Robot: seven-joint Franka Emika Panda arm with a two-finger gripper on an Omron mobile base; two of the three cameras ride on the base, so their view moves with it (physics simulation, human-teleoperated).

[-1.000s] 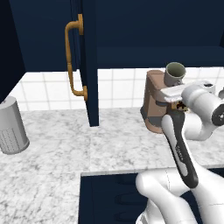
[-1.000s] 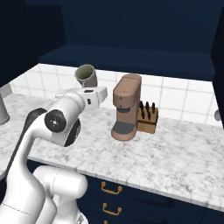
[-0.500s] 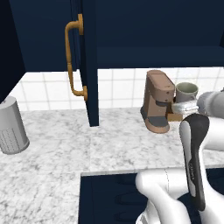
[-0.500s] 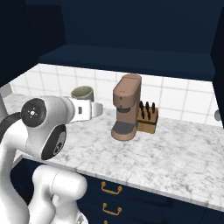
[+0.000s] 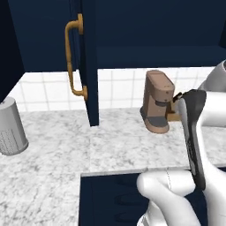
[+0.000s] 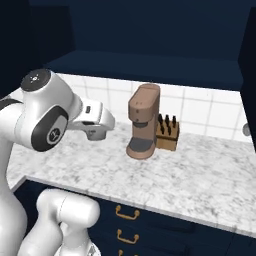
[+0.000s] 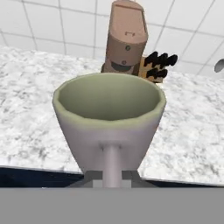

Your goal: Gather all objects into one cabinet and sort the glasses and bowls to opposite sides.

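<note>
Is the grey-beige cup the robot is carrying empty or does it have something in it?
Empty. The hand view looks into the grey-beige cup, held by the end effector, and shows only its bare greenish inside.

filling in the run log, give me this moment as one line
phase: carrying | gripper: shut on grey-beige cup | cup: upright, above marble counter | ahead: coffee machine, knife block | cabinet door: open
</note>
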